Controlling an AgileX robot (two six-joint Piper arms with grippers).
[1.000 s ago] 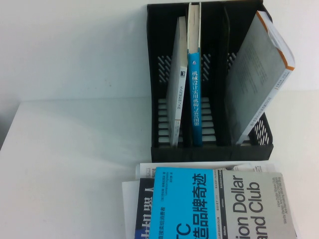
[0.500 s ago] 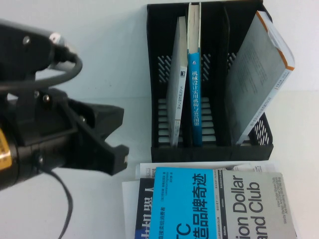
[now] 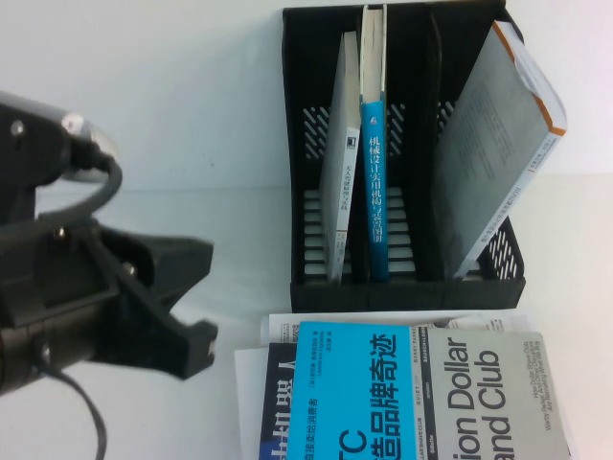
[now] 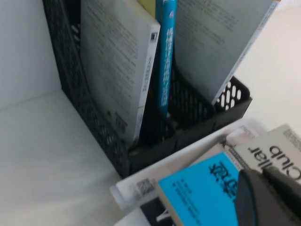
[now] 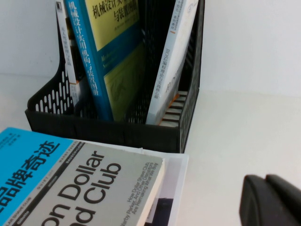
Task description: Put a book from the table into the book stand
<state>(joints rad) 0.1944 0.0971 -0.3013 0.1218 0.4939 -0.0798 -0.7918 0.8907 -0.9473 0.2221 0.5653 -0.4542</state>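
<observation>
High view: white table across frame. Black book stand upper right, three slots. Left gripper at left edge, fingers spread wide, holding nothing. Book with orange edges leaning in rightmost slot. Cyan-grey book flat at bottom. Right gripper only in wrist corner, opening can't tell.

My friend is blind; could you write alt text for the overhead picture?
A black book stand on a white table holds three upright books, including the orange-edged book. The left gripper, open, hovers left of it and of a cyan-and-grey book.
</observation>
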